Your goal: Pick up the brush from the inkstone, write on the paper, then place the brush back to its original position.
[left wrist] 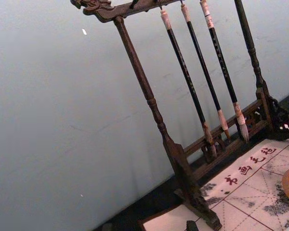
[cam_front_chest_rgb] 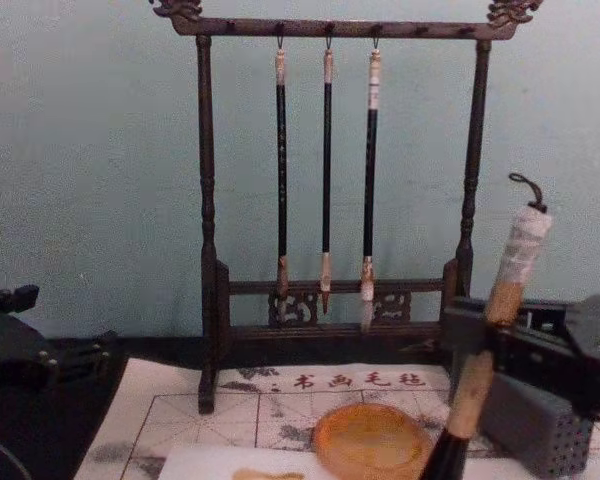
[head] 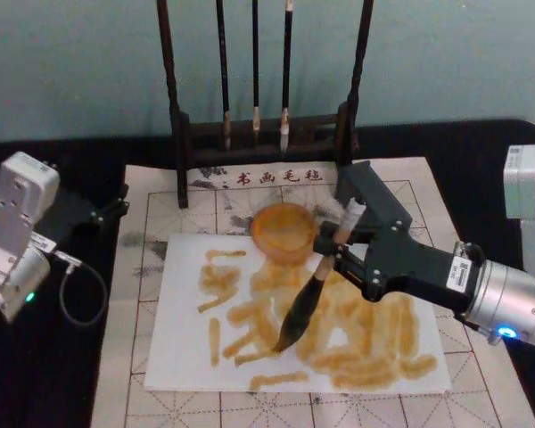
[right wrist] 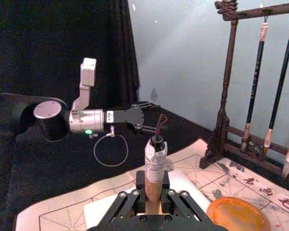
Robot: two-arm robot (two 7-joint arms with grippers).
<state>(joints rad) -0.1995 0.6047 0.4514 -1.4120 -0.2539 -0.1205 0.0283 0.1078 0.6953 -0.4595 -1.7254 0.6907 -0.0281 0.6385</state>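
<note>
The brush (head: 308, 299) leans with its dark tip touching the white paper (head: 183, 357), among several amber strokes. My right gripper (head: 328, 251) is shut on its tan handle, just in front of the round amber inkstone (head: 281, 230). In the right wrist view the white-wrapped top of the brush (right wrist: 154, 162) rises between the fingers (right wrist: 127, 199), with the inkstone (right wrist: 238, 215) beside it. The chest view shows the brush (cam_front_chest_rgb: 500, 300) tilted to the right of the inkstone (cam_front_chest_rgb: 370, 440). My left gripper (head: 116, 209) is parked open off the mat's left edge.
A dark wooden rack (head: 180, 134) with three thin hanging brushes (cam_front_chest_rgb: 326, 170) stands behind the inkstone. A gridded felt mat (head: 156, 267) lies under the paper. A grey block (cam_front_chest_rgb: 535, 420) sits at the right. A cable loop (head: 80, 294) lies by the left arm.
</note>
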